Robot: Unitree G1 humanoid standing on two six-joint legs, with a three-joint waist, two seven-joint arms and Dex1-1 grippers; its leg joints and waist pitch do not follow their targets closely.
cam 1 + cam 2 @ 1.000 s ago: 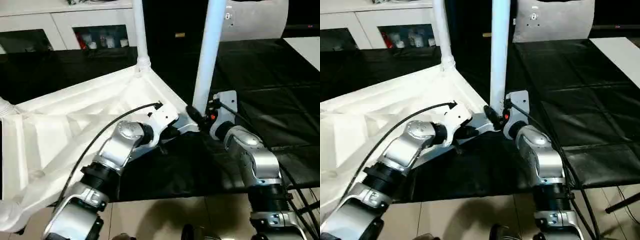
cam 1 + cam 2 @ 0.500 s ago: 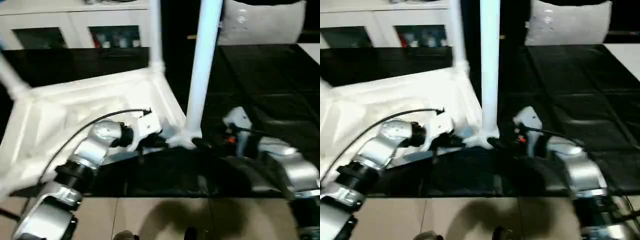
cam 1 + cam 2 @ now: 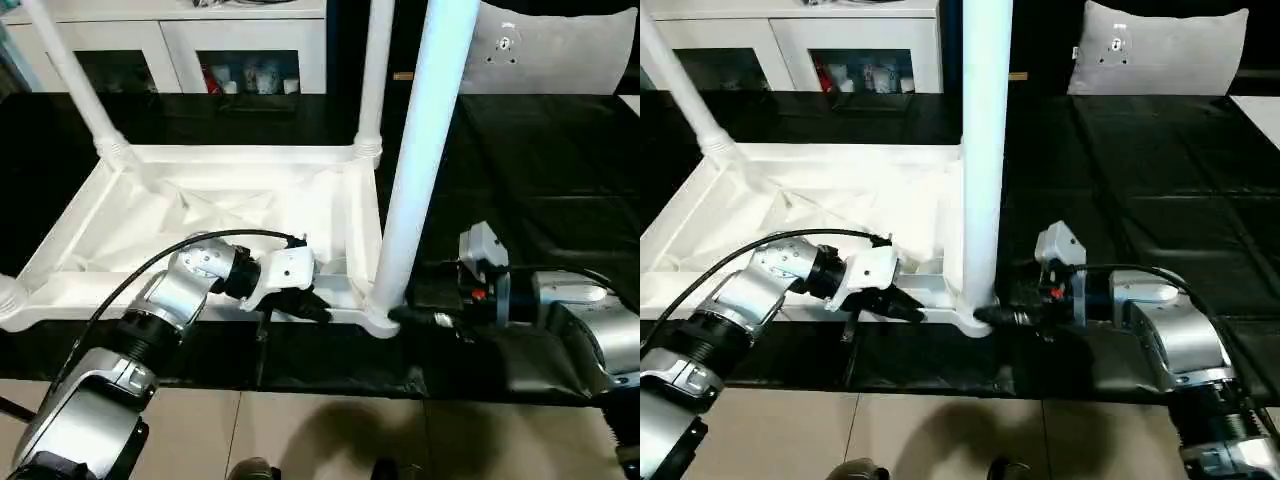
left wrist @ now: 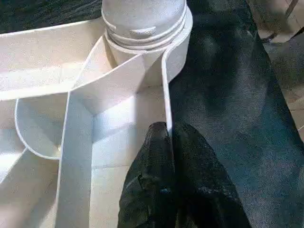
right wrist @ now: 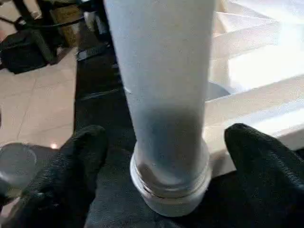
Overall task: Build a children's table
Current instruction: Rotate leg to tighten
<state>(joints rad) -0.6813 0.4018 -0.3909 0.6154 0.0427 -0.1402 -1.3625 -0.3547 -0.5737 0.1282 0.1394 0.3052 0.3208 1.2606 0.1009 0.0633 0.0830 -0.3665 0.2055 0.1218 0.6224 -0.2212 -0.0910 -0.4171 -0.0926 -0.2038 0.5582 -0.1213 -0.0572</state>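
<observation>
Left gripper (image 4: 172, 142) pinched on a thin rib of the children's table (image 3: 230, 190), right gripper (image 5: 161, 156) spread wide astride the near-corner leg (image 3: 425, 150) base, not touching, leg tops cut off at twelve o'clock, table upside down on black work surface (image 3: 560, 150).

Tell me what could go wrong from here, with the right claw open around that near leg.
1. The right claw stands open around the near leg, its fingers apart from it. If the leg is not fully seated in its corner socket, it could lean or drop out.
2. The left claw is shut on a thin rib of the upturned table top; a hard pull may flex the rib or slide the top toward the black surface's front edge.
</observation>
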